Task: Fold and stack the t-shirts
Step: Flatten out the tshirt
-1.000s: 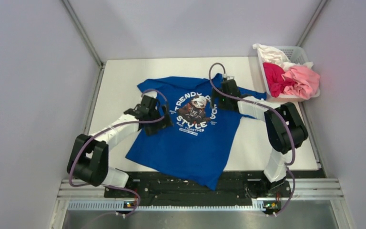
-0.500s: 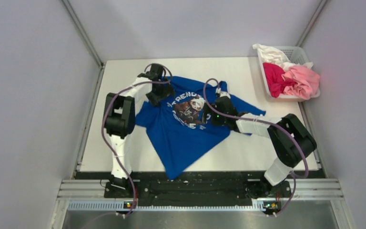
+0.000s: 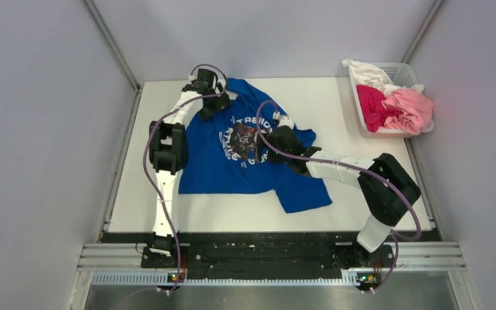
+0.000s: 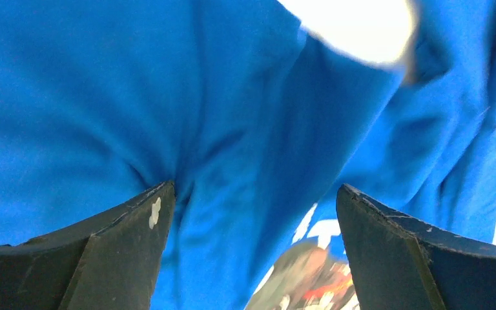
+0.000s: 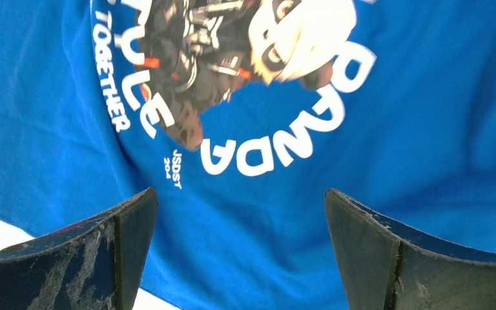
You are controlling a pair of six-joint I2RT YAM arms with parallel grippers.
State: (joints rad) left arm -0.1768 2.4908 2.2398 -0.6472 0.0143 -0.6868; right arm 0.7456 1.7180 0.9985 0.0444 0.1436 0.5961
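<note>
The left gripper (image 4: 253,194) stands released, its two dark fingers (image 4: 123,245) spread wide over the blue tee (image 3: 223,171) with nothing clasped between them. Creases in the cloth run together at one fingertip, so that tip looks to be touching the fabric; whether it presses down I cannot tell. Seen from above, this gripper sits at the tee's far left corner. Its arm is stretched out along the tee's left edge.

The right gripper (image 5: 239,194) is released too, jaws well apart and empty. It hangs over the tee's print (image 5: 232,58), a round panda picture ringed with white lettering. The print lies just beyond the fingertips. From above, the gripper is at the right side of the print, and its arm reaches in across the tee's right edge.

The tee lies print up on the table (image 3: 355,123), rumpled and unfolded. One corner juts out at its near right.

Well apart from the tee, off its far right, stands a white basket (image 3: 405,70). Bunched inside it are a magenta tee (image 3: 371,106), a pink tee (image 3: 412,106) and a white tee (image 3: 365,71).
</note>
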